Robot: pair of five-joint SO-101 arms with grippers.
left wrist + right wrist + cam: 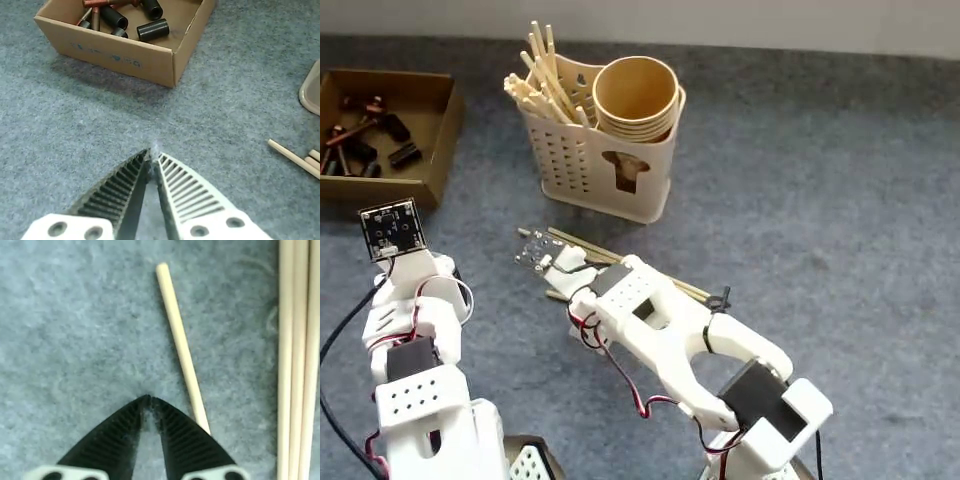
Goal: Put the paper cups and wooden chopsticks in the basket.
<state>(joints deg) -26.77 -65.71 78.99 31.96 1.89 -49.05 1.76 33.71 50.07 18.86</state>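
Your right pincer is pressed together with nothing between its tips. It points down at the counter, with one loose chopstick just beside it and other chopsticks lying side by side nearby. Your left pincer is also together, holding nothing, low over the counter near the box of parts. The cups sit stacked in the basket, with a bunch of sticks standing beside them.

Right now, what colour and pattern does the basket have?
The basket is cream-white with rows of small perforations, shown best in the high view.
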